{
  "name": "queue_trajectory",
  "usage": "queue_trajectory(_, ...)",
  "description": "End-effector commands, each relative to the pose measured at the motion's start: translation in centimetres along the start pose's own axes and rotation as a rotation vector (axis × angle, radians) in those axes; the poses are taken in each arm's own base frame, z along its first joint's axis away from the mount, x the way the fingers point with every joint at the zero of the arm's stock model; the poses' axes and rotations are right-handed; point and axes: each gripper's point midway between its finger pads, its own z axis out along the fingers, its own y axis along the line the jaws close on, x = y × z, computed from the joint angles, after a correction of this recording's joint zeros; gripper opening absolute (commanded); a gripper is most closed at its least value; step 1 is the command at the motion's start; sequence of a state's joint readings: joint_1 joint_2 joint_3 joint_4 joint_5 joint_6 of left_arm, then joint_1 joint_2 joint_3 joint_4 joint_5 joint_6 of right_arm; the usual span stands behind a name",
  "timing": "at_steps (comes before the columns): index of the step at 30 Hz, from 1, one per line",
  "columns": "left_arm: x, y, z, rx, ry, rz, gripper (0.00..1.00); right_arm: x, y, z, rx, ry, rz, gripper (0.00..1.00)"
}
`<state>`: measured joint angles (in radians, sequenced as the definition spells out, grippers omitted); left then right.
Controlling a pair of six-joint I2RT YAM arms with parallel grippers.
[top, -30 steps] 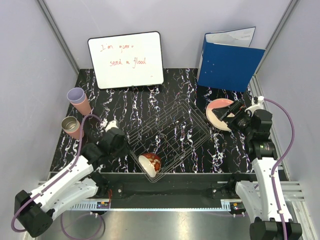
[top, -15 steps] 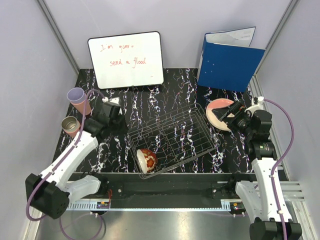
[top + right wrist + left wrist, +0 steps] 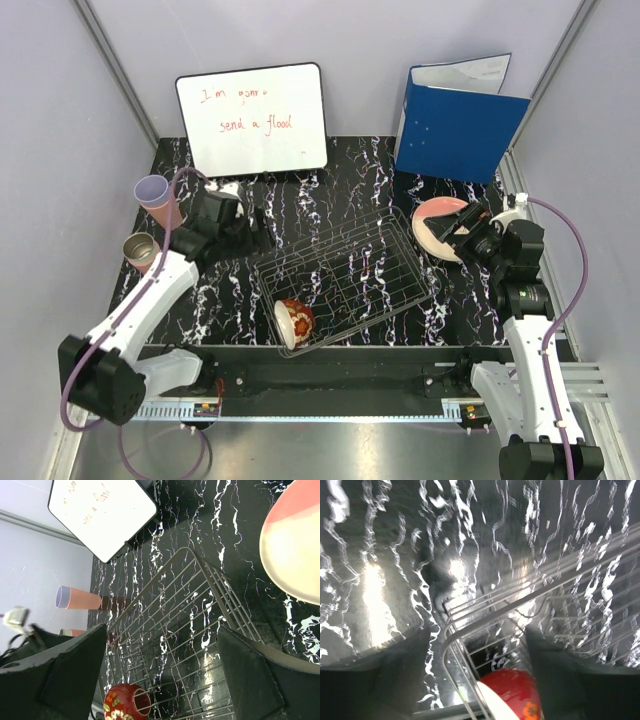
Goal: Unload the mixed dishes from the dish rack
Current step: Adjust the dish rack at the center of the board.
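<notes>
- This is a robotics lab test cell, not a real kitchen. Plain pale wall panels (image 3: 60, 150), set in bare aluminium posts (image 3: 112, 65), box in one small table.
- The left robot arm (image 3: 140, 310) and the right robot arm (image 3: 540, 350) are bolted to a metal rail (image 3: 330, 412) at the near edge. Lilac cables (image 3: 585, 265) loop off them.
- The black marble-look tabletop (image 3: 350, 165) carries staged props: a whiteboard (image 3: 252, 120) with red handwriting, a blue folder (image 3: 455, 130) and a wire dish rack (image 3: 345, 262).
</notes>
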<state>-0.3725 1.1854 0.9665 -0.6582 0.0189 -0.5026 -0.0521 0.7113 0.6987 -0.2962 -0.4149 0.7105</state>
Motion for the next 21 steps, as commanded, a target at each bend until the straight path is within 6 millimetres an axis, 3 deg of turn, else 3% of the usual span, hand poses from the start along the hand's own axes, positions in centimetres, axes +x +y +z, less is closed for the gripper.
queue_trajectory(1,-5.6,0.4,-5.4,-0.040,-0.299,-0.054,0.99,-0.4,1.7,-0.2,-0.074,-0.010,-0.023,0.98)
queue_trajectory(6,-4.8,0.3,-6.9,0.018,-0.357,-0.161,0.99,-0.3,1.7,0.0,-0.075,-0.006,-0.021,0.99)
queue_trajectory(7,-3.2,0.6,-6.0,0.032,-0.325,-0.183,0.99,-0.3,1.7,0.0,-0.073,-0.007,-0.023,0.99)
queue_trajectory(9,-2.4,-0.1,-7.1,0.121,-0.369,-0.258,0.99,-0.3,1.7,-0.1,-0.074,-0.010,-0.025,1.00)
queue_trajectory(10,-1.0,0.5,-7.1,0.145,-0.377,-0.289,0.99,-0.3,1.7,-0.1,-0.073,-0.013,-0.026,1.00)
queue_trajectory(13,1.4,1.3,-6.3,0.176,-0.366,-0.492,0.74,-0.2,1.4,0.1,-0.068,-0.008,-0.020,1.00)
queue_trajectory(15,2.6,1.5,-5.8,0.182,-0.334,-0.586,0.65,-0.1,1.3,0.2,-0.069,-0.004,-0.016,0.99)
queue_trajectory(21,5.3,1.1,-4.1,0.142,-0.234,-0.581,0.73,0.0,1.4,0.4,-0.077,0.002,-0.003,1.00)
